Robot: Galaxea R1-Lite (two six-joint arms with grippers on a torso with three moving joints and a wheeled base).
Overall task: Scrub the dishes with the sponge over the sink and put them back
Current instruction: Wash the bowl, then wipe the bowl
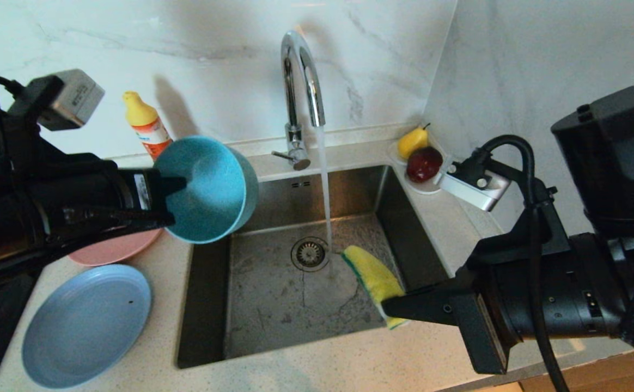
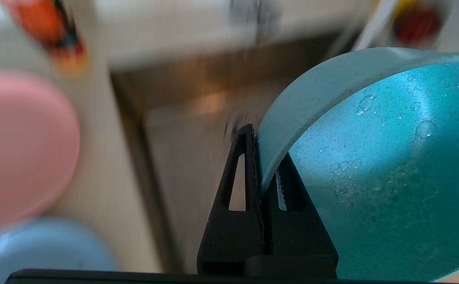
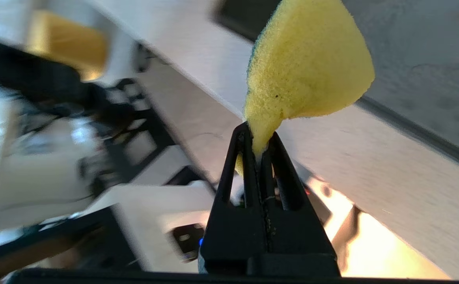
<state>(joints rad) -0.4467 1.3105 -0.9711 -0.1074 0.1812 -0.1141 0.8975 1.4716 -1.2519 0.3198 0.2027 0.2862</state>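
Observation:
My left gripper (image 1: 170, 201) is shut on the rim of the teal-blue bowl (image 1: 208, 188), which hangs tilted on its side above the sink's left edge; the wet bowl (image 2: 379, 169) fills much of the left wrist view, its rim pinched in the left gripper (image 2: 263, 154). My right gripper (image 1: 390, 310) is shut on the yellow sponge (image 1: 374, 275) with its green face, held over the right part of the sink (image 1: 273, 305). In the right wrist view the sponge (image 3: 308, 67) sticks out of the right gripper (image 3: 259, 142). The pink plate (image 1: 113, 247) and pale-blue plate (image 1: 85, 324) lie on the counter at the left.
The chrome tap (image 1: 300, 92) runs a stream of water (image 1: 325, 185) down beside the drain strainer (image 1: 310, 253). A yellow-capped bottle (image 1: 145, 125) stands at the back left. A white saucer (image 1: 428, 188) with a pear (image 1: 412, 141) and a red fruit (image 1: 424, 164) sits in the back right corner.

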